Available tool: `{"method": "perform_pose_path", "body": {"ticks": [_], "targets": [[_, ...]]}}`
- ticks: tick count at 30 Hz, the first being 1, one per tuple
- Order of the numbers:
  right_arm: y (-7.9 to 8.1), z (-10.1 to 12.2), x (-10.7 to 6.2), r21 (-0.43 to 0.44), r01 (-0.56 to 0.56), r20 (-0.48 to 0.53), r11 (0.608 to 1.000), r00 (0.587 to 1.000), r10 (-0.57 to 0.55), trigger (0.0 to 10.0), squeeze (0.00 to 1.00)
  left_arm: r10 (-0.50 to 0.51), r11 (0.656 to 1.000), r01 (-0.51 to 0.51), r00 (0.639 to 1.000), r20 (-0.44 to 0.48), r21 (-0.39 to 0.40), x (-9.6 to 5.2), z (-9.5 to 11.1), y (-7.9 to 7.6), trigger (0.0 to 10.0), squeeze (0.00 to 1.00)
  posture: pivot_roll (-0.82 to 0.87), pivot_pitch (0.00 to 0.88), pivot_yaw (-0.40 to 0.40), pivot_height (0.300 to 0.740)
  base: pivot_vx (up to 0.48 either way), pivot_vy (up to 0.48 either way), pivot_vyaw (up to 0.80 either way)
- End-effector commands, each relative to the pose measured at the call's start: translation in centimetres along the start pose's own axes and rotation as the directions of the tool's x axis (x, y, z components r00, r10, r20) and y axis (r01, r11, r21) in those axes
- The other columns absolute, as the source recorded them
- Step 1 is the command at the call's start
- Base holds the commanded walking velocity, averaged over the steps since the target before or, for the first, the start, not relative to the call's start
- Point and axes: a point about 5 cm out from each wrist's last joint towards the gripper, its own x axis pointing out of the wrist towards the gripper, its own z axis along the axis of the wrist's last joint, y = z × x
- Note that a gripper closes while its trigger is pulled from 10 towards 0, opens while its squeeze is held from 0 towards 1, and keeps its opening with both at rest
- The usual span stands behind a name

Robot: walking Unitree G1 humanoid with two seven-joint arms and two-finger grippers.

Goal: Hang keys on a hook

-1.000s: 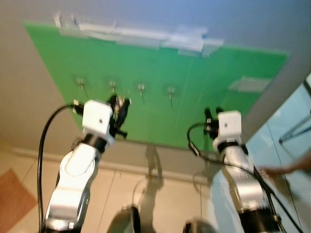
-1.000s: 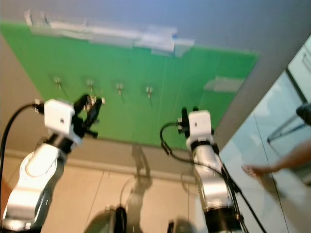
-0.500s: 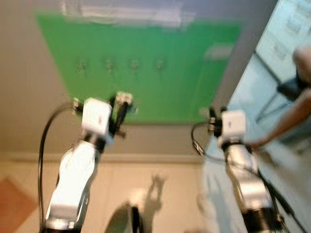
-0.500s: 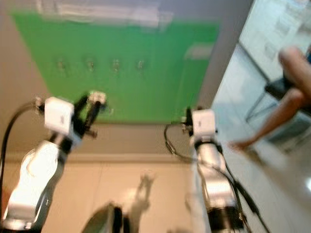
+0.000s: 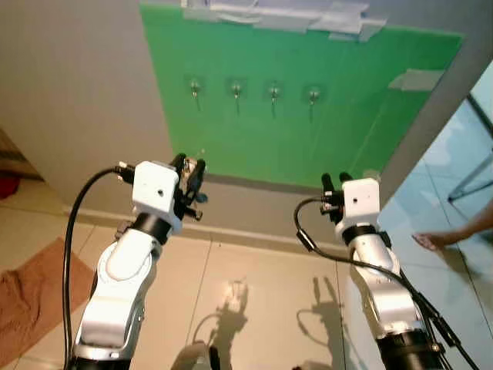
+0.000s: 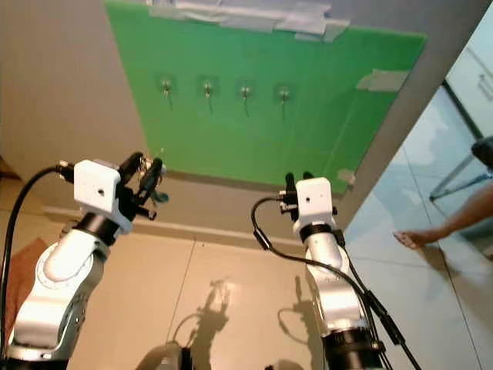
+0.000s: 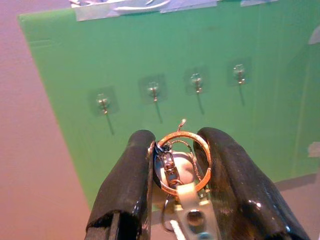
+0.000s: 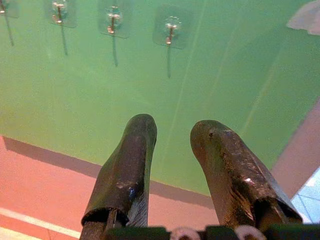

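A green board (image 5: 323,100) is taped to the wall, with a row of several small metal hooks (image 5: 236,89) across its upper part. My left gripper (image 5: 190,171) is raised below and left of the hooks, some way from the board, shut on a key ring (image 7: 181,159) with a copper-coloured ring and a white fob. The hooks (image 7: 154,91) show beyond the ring in the left wrist view. My right gripper (image 5: 334,182) is held up near the board's lower right edge, its fingers (image 8: 131,165) slightly apart with nothing between them.
The beige wall (image 5: 69,92) runs left of the board, and a tiled floor (image 5: 254,285) lies below. A brown mat (image 5: 27,297) lies at the lower left. A person's bare foot (image 5: 435,240) reaches in at the right over pale blue tiles.
The camera has swung, so the board and hooks now sit higher and more central, and the picture is sharp again. Both grippers hold the same poses; the keys stay in the left one.
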Motion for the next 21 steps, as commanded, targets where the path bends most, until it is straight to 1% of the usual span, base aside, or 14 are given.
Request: {"method": "perform_pose_path", "body": {"ticks": [1,7,9,10,17,21], "targets": [[-0.3,-0.16,0.0,-0.003,0.011,-0.009,1.0,1.0,-0.011,10.0,0.0,0.004,1.0,-0.004,1.0,-0.003,0.004,0.14,-0.04,0.06,0.0,0.0,-0.09,0.072,0.018,0.715,0.0,0.0,0.0],[-0.35,-0.19,-0.01,-0.004,0.016,-0.008,1.0,1.0,-0.016,10.0,0.0,0.003,1.0,-0.003,1.0,-0.001,0.005,0.17,-0.06,0.18,0.0,0.0,-0.09,0.071,0.018,0.715,0.0,0.0,0.0],[-0.37,-0.19,-0.01,-0.006,0.017,-0.008,1.0,1.0,-0.017,10.0,0.0,0.001,1.0,-0.001,1.0,-0.002,0.005,0.19,-0.11,0.2,0.0,0.0,-0.09,0.072,0.023,0.715,0.0,0.0,0.0],[-0.31,-0.22,0.02,-0.006,0.018,-0.008,1.0,1.0,-0.018,10.0,0.0,0.0,1.0,0.0,1.0,-0.006,0.003,0.22,-0.21,0.28,0.0,0.0,-0.09,0.065,0.037,0.715,0.0,0.0,0.0],[-0.06,-0.22,0.04,0.017,0.033,-0.002,0.999,0.999,-0.033,10.0,0.0,-0.011,1.0,0.011,1.0,-0.006,0.021,0.64,-0.19,0.6,0.0,0.0,-0.1,0.062,0.048,0.715,0.0,0.0,0.0],[-0.18,-0.34,-0.16,0.02,0.034,-0.008,0.999,0.999,-0.034,10.0,0.0,-0.008,1.0,0.008,1.0,-0.01,-0.008,0.73,-0.38,0.34,0.0,0.0,-0.1,0.061,0.045,0.715,0.0,0.0,0.0]]}}
